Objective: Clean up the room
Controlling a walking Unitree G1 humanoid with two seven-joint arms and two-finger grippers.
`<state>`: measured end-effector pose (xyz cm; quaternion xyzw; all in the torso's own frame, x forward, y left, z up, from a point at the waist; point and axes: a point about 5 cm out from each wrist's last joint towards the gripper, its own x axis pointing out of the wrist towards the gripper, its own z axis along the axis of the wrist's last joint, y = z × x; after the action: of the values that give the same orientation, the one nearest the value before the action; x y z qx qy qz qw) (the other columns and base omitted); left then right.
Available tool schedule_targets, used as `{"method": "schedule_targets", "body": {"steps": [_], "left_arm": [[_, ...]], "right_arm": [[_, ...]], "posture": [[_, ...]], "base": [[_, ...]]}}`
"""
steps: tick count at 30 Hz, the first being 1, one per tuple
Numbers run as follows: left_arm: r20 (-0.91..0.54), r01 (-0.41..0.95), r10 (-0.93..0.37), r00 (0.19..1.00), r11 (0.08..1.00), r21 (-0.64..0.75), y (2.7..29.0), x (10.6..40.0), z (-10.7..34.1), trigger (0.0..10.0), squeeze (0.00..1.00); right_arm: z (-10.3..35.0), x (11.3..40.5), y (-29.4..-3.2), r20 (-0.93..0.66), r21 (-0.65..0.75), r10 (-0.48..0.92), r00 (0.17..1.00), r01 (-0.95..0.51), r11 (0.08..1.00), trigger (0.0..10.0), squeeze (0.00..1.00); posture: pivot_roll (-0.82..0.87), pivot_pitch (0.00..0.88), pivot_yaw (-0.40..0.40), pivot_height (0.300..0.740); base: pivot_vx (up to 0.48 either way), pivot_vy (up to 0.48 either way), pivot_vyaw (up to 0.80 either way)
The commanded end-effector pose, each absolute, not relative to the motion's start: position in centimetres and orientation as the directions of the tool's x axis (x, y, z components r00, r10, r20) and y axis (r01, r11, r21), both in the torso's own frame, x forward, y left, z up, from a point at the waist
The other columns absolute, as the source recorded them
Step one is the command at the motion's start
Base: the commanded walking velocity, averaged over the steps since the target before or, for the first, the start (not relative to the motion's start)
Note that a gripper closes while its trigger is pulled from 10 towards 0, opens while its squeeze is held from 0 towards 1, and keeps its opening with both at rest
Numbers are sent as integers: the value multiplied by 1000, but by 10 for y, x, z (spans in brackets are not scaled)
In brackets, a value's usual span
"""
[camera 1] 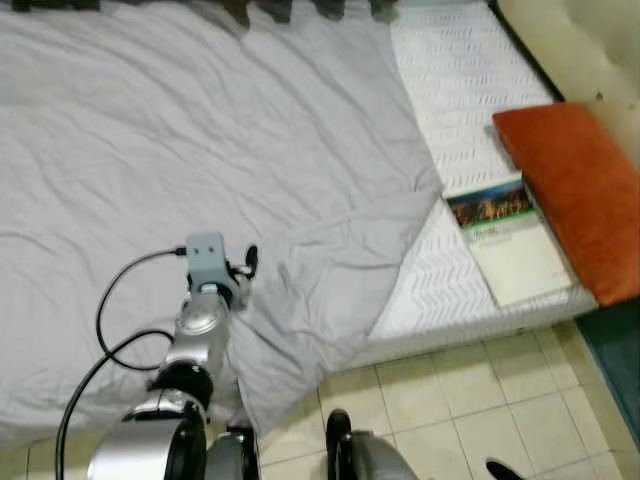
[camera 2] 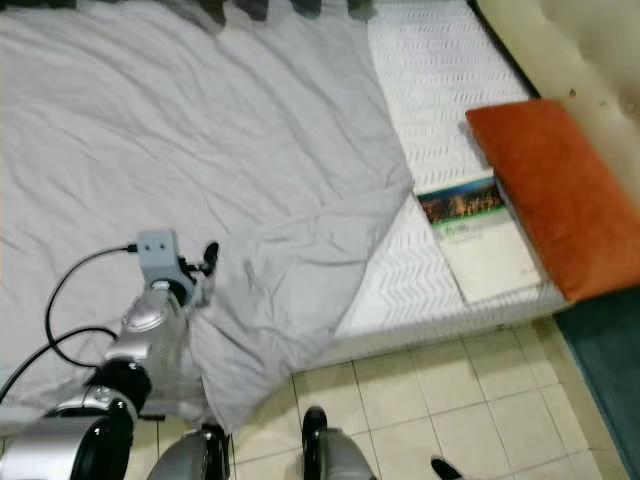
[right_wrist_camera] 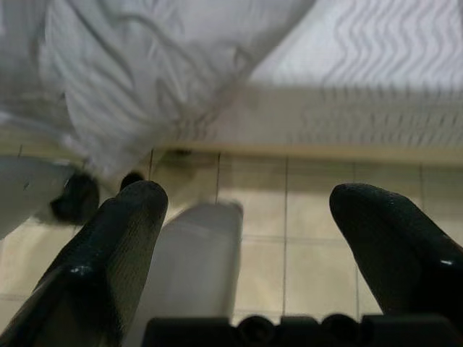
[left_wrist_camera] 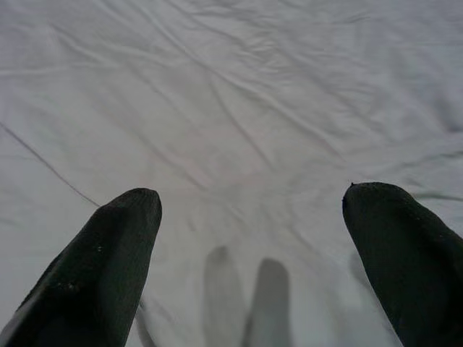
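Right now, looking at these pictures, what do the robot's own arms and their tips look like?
The left arm is shiny silver metal in rounded segments with black joints, a loose black cable looping beside it and a small grey box at the wrist. Each end effector, left and right, ends in two long, blunt black fingers with a slightly rough surface.

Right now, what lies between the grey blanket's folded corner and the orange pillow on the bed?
A book lies there on the bare white mattress, touching the orange pillow and apart from the grey blanket, as the left eye view shows.
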<state>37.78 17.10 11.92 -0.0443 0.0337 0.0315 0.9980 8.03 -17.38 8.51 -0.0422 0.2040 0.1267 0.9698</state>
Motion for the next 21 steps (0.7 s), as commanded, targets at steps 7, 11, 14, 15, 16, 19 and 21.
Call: {"method": "schedule_targets", "body": {"steps": [7, 11, 14, 15, 16, 19, 21], "left_arm": [[-223, -122, 71, 972, 967, -225, 170, 368, 89, 10000, 0], [-259, -148, 69, 964, 942, -300, 170, 366, 83, 10000, 0], [-283, -152, 50, 958, 924, -350, 167, 365, 80, 10000, 0], [-321, -152, 40, 946, 931, -332, 163, 364, 76, 10000, 0], [-348, -172, 55, 936, 933, -316, 164, 362, 71, 7686, 0], [-375, -203, 81, 924, 932, -301, 168, 358, 66, 0, 0], [-381, -185, 71, 922, 944, -272, 170, 355, 62, 0, 0]], "right_arm": [[93, 54, -166, -482, -20, 201, 853, -239, 971, 10000, 0], [98, 45, -162, -497, -10, 201, 844, -237, 971, 10000, 0], [103, 35, -162, -513, -12, 187, 838, -225, 974, 10000, 0], [105, 26, -164, -537, -18, 167, 827, -209, 978, 10000, 0], [105, 23, -164, -547, -16, 166, 820, -209, 978, 10000, 0], [105, 19, -162, -557, -14, 171, 813, -215, 976, 10000, 0], [103, 20, -163, -558, -17, 169, 812, -215, 977, 10000, 0]], "posture": [[-369, 657, -135, 740], [-402, 654, -140, 740], [-448, 664, -154, 740], [-456, 668, -159, 740], [-459, 670, -159, 740], [-456, 670, -155, 740], [-444, 650, -147, 740]], "base": [[0, 0, 0], [0, 0, 0], [0, 0, 0], [0, 0, 0], [0, 0, 0], [0, 0, 0], [0, 0, 0]]}}
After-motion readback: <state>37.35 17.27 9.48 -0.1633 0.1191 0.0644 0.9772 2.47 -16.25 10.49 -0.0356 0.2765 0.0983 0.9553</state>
